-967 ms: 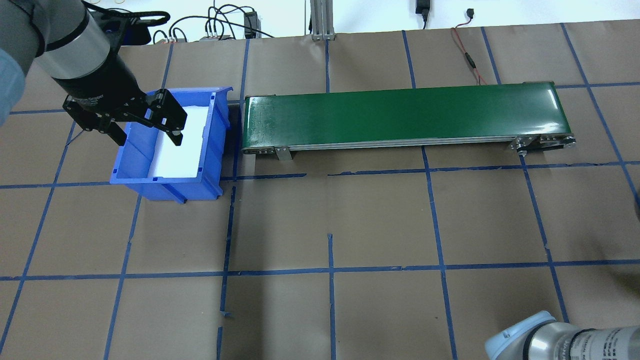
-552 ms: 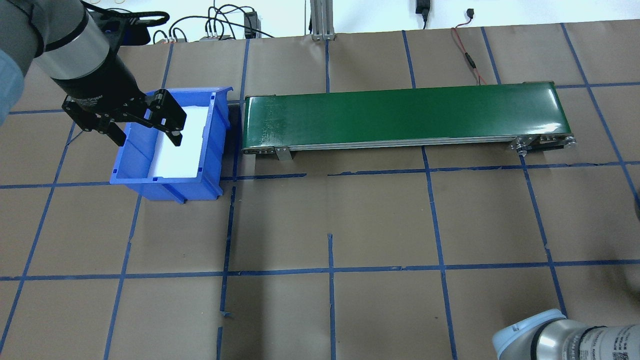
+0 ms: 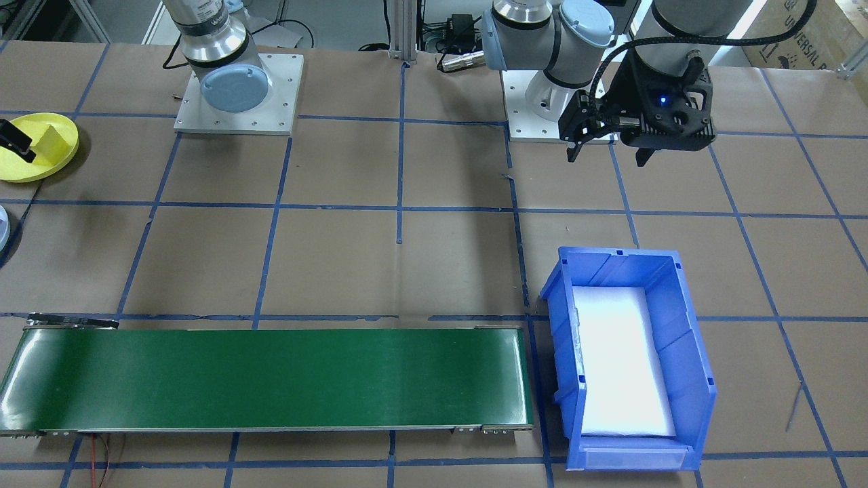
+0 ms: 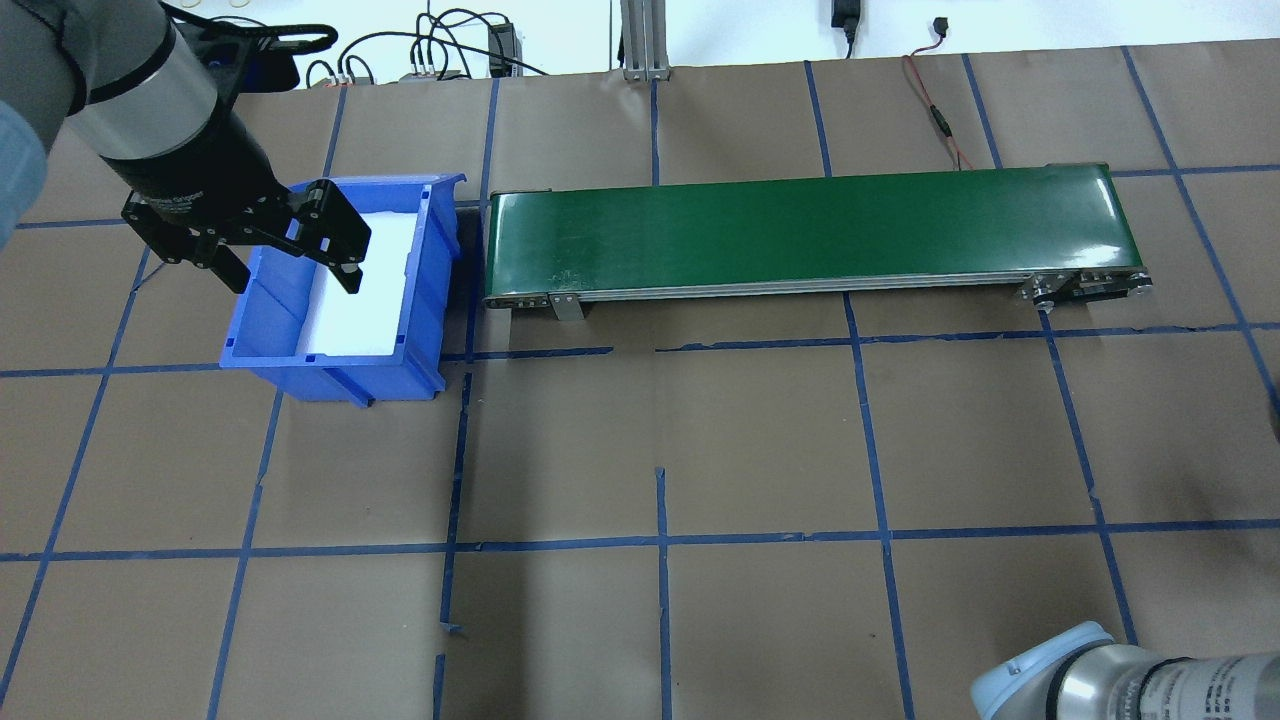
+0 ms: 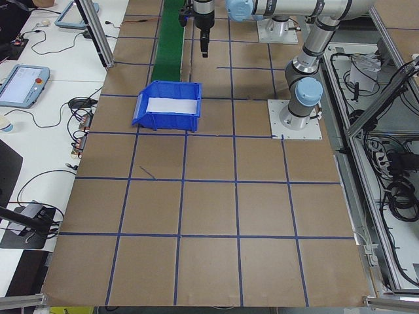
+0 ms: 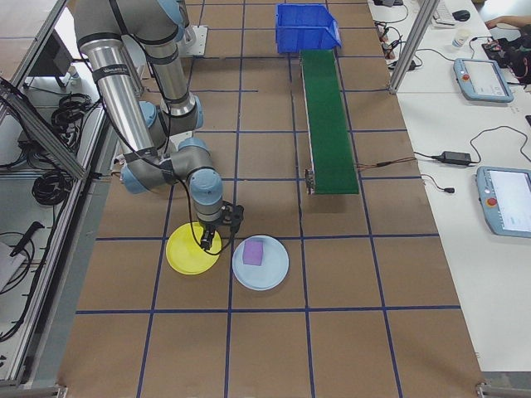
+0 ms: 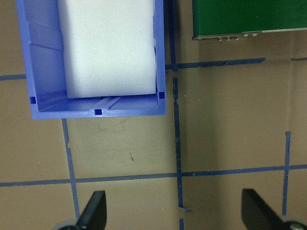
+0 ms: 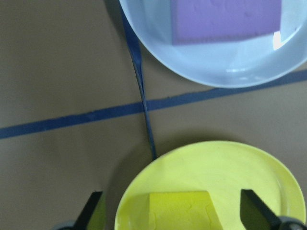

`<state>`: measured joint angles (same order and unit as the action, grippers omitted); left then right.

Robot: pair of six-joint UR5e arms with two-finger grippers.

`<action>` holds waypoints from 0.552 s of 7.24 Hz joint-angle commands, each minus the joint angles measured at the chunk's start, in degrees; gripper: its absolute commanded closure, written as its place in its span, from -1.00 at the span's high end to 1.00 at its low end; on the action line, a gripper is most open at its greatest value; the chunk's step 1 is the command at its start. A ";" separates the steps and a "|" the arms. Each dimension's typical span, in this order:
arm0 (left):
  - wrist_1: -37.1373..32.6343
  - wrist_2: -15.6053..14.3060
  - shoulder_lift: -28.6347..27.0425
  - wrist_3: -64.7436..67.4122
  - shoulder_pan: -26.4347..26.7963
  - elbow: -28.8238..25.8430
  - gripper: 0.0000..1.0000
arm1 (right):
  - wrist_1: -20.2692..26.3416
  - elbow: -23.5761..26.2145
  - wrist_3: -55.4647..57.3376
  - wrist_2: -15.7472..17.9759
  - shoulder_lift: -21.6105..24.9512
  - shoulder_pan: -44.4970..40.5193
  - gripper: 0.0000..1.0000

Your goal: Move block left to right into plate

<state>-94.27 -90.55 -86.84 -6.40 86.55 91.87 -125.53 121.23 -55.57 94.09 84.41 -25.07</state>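
Both fingers (image 8: 97, 210) (spread wide) hover over yellow block (image 8: 182, 210).

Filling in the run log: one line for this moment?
left claw: open over bare mat beside blue bin | right claw: open above yellow block in yellow plate | conveyor: bare

My yellow block (image 8: 181, 210) is a chunky one lying on the yellow plate (image 8: 249, 167), a little left of the plate's middle in my right wrist view, its lower part cut off by the frame edge. A purple block (image 8: 225, 20) lies flat in the pale blue plate (image 8: 211, 67), which sits just beside the yellow plate at its 12 to 1 o'clock, the rims near but apart.
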 commanded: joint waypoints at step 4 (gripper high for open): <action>-0.04 -0.24 0.00 -0.11 -0.07 -0.03 1.00 | 24.58 -18.55 39.23 -0.91 5.48 -32.25 1.00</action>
<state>-94.28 -90.69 -86.83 -6.44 86.49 91.85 -107.29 106.37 -27.04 93.90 87.82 -48.64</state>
